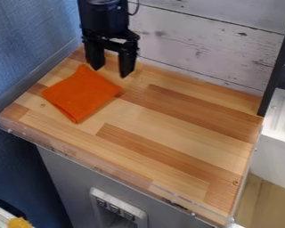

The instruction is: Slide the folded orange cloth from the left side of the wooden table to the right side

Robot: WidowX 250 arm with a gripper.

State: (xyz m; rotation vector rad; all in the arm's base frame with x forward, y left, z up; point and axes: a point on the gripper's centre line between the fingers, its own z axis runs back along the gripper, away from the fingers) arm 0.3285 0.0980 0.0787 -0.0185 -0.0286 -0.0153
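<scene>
A wood-block surface with a clear plastic edging spans the middle, beside a white plank wall at upper right. Toward the upper left lies 1 folded orange cloth; the black 2-finger hand hangs near its top corner, fingers apart, empty.

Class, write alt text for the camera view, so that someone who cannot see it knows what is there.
A black robot gripper, fingers apart, hangs above the far left of a striped wooden counter, near a folded orange cloth. Behind are whitewashed boards; at left, a blue wall.
</scene>
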